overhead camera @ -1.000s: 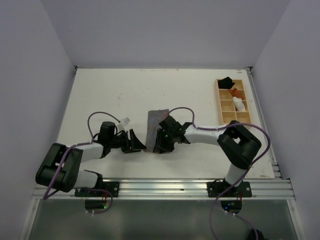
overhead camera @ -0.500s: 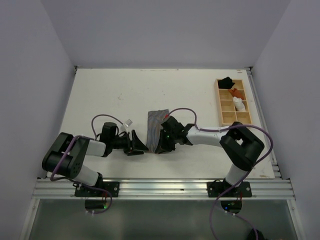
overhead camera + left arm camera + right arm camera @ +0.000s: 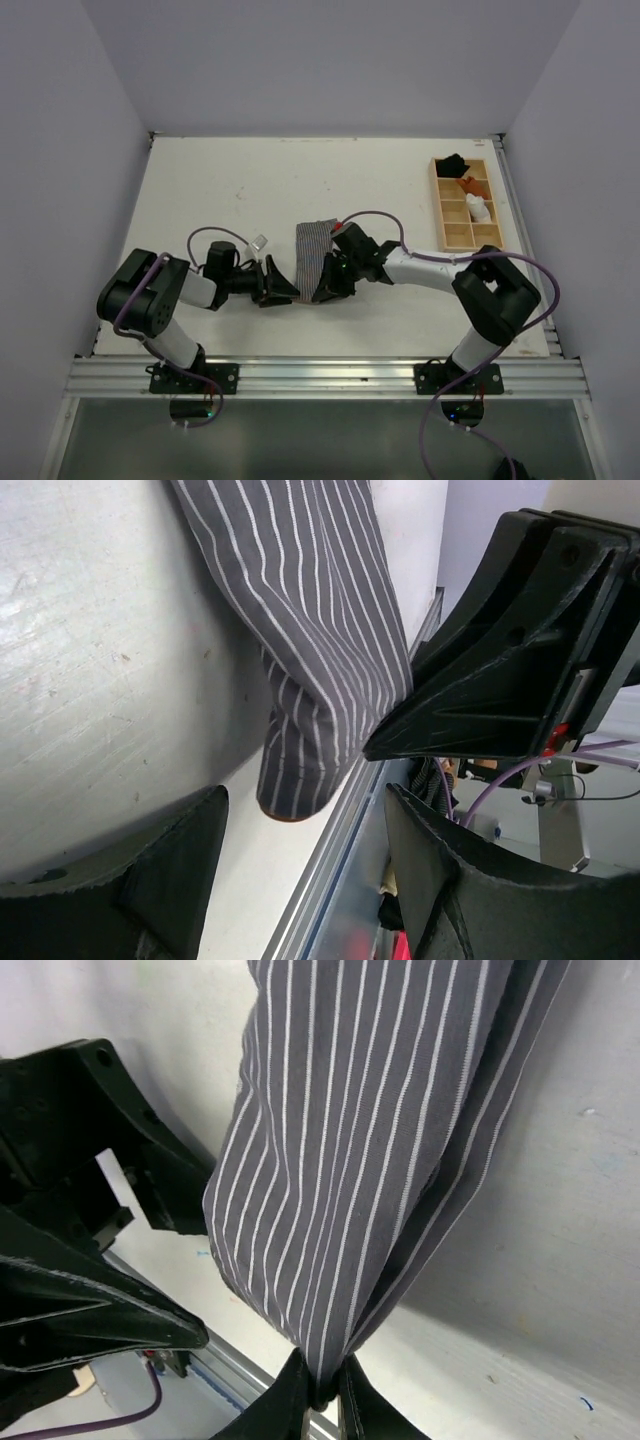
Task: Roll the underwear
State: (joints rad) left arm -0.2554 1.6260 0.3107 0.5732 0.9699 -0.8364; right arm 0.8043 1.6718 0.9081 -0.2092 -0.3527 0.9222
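Since the right gripper (image 3: pixel 320 1392) pinches only the underwear (image 3: pixel 380 1140) edge, lower centre, and the left gripper (image 3: pixel 300 865) gapes empty, cloth could slip.

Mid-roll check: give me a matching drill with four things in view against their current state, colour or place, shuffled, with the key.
1 left gripper
2 right gripper
3 underwear
4 wooden tray

A striped grey and white
B on the far right side
C open, holding nothing
D pinched shut on the cloth's edge

Pairs: 1-C, 2-D, 3-A, 4-B
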